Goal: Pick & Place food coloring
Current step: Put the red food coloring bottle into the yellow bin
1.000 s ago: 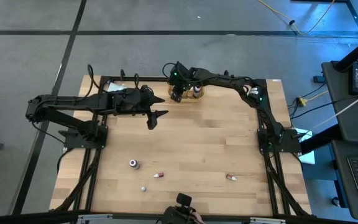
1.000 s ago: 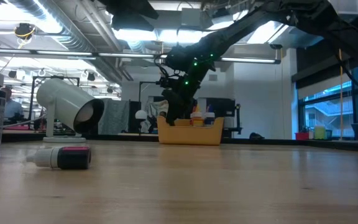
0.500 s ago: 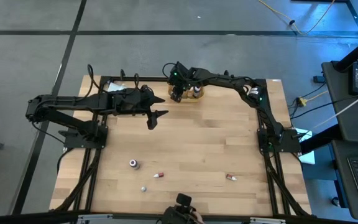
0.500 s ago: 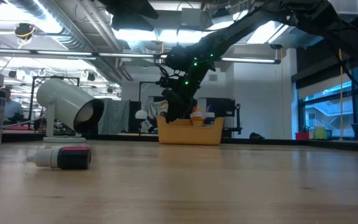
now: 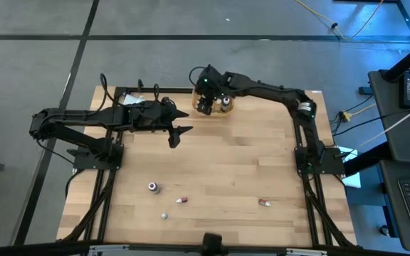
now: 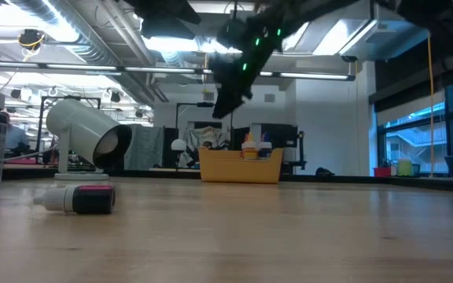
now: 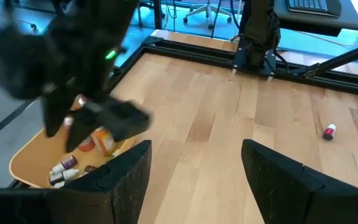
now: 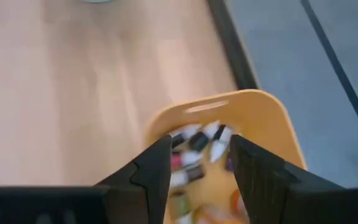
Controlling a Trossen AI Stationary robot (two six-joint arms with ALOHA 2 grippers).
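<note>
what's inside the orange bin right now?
The orange bin holds a heap of small food coloring bottles, white, dark and red. The right gripper hangs above it, its fingers covering part of the heap, so no count.

Bare table (image 5: 233, 163) lies mid-way; scattered bottles (image 5: 152, 187) near the front, orange bin (image 6: 241, 166) at the far edge.

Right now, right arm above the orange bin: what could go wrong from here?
1. Right gripper hangs over the orange bin, which is already crowded with food coloring bottles; later drops could bounce out.
2. Some bottles left on the table lie on their sides, like the white-capped bottle; they may roll when grasped.
3. Left gripper waits near the bin, so the arms might clash.
</note>
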